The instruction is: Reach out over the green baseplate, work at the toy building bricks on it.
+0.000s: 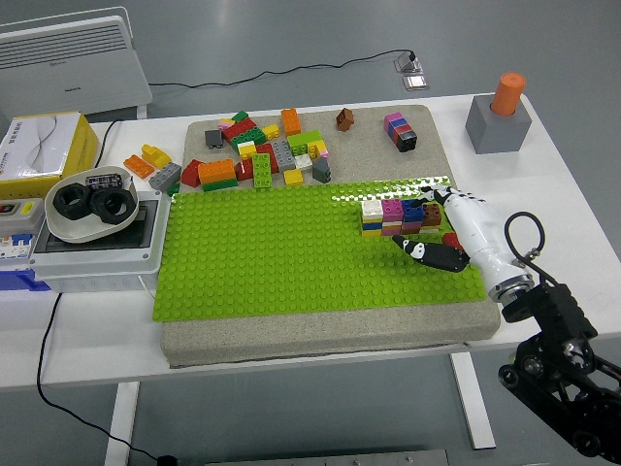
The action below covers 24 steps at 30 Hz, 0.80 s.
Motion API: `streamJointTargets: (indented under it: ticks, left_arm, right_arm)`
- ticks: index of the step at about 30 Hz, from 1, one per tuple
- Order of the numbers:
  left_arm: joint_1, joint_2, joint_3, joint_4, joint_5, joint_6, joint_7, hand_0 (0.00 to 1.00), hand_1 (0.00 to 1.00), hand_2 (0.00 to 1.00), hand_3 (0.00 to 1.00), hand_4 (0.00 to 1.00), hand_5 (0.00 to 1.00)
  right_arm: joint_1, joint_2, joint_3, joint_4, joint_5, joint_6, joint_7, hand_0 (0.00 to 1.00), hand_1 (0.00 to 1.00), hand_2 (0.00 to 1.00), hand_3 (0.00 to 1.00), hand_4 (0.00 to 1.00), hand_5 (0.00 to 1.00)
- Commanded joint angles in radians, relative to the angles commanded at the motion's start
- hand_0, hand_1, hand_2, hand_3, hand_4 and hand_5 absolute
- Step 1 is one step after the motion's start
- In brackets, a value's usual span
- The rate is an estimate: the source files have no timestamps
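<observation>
I reach my right hand (448, 233) over the right edge of the green baseplate (291, 252) with fingers loose and holding nothing, and the little row of stuck bricks (398, 216) is already between my open fingers, so next I should pinch one.

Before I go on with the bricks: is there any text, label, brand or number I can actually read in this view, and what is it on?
Nothing can be read for certain.
White heater: a small dark mark on its front, too small to read.
Yellow box: print on the white top, blurred.
Grey electrical box: labels by the breaker switches, too small to read.
Building bricks, green baseplate, grey block with orange cylinder, right hand: no text visible.
</observation>
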Motion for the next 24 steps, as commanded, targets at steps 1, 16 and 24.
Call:
streamJointTargets:
  ticks: [1,16,24]
  left_arm:
    - [0.000,-0.001,-0.001,0.000,0.004,-0.001,0.001,0.701,0.354,0.294,0.479,0.199,0.002]
    - [0.000,-0.004,-0.003,0.000,0.018,-0.006,0.002,0.699,0.355,0.298,0.477,0.203,0.002]
    - [-0.003,-0.003,-0.007,0.000,0.012,0.000,-0.001,0.699,0.354,0.298,0.478,0.206,0.002]
  right_arm:
    - [0.009,0.002,-0.007,-0.006,-0.001,0.001,-0.002,0.777,0.784,0.824,0.621,0.850,0.503]
    - [0.095,0.009,-0.013,-0.107,-0.042,0.026,-0.026,0.767,0.778,0.819,0.622,0.823,0.483]
    - [0.108,0.003,-0.014,-0.155,-0.044,0.042,-0.032,0.766,0.776,0.818,0.627,0.811,0.493]
